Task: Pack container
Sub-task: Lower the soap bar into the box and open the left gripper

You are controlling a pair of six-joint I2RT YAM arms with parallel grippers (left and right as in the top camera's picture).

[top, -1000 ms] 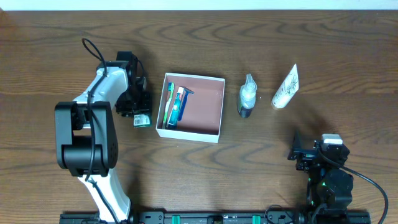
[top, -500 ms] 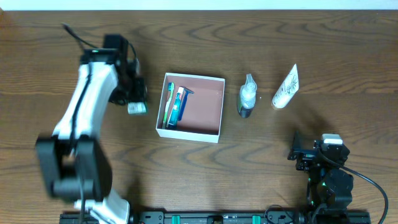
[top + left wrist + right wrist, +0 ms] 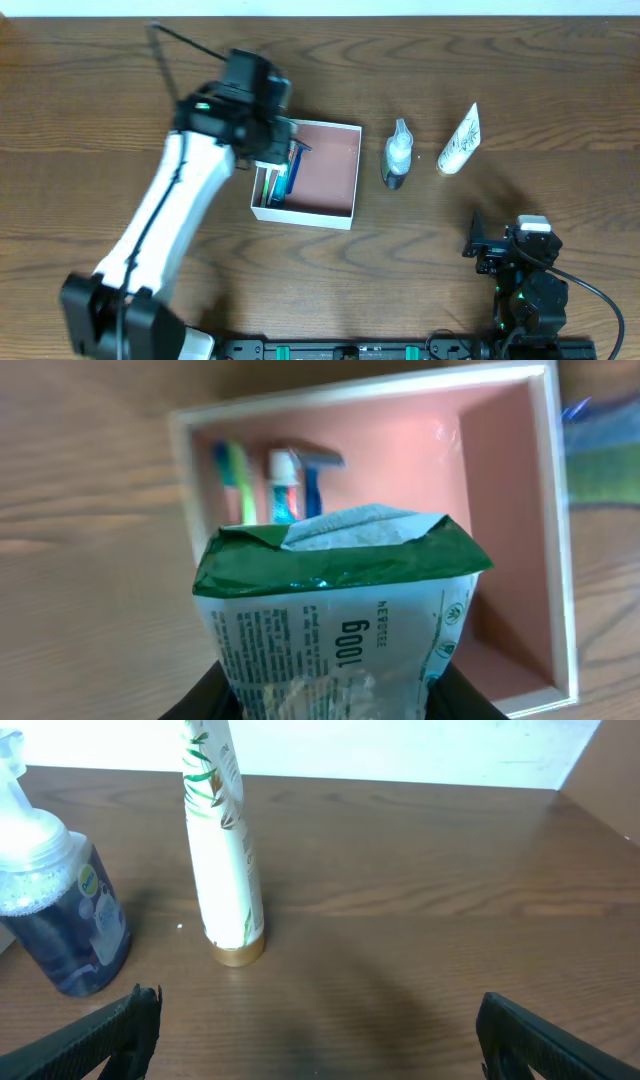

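Note:
The container (image 3: 343, 172) is a square shallow box with white walls and a reddish-brown inside; it shows from above in the left wrist view (image 3: 505, 510). A green toothbrush (image 3: 232, 475) and a blue razor (image 3: 312, 475) lie along its left wall. My left gripper (image 3: 330, 695) is shut on a green and white packet (image 3: 345, 610) marked 100g and holds it above the container's left part (image 3: 272, 150). My right gripper (image 3: 318, 1020) is open and empty, low near the front right (image 3: 500, 245).
A clear pump bottle with blue liquid (image 3: 397, 153) and a white tube with leaf print (image 3: 459, 139) lie right of the container. Both show in the right wrist view, the bottle (image 3: 55, 900) and the tube (image 3: 222, 860).
My left arm has swung right from the table's left side, carrying the packet, and now hangs over the container's left part. The right arm has not moved.

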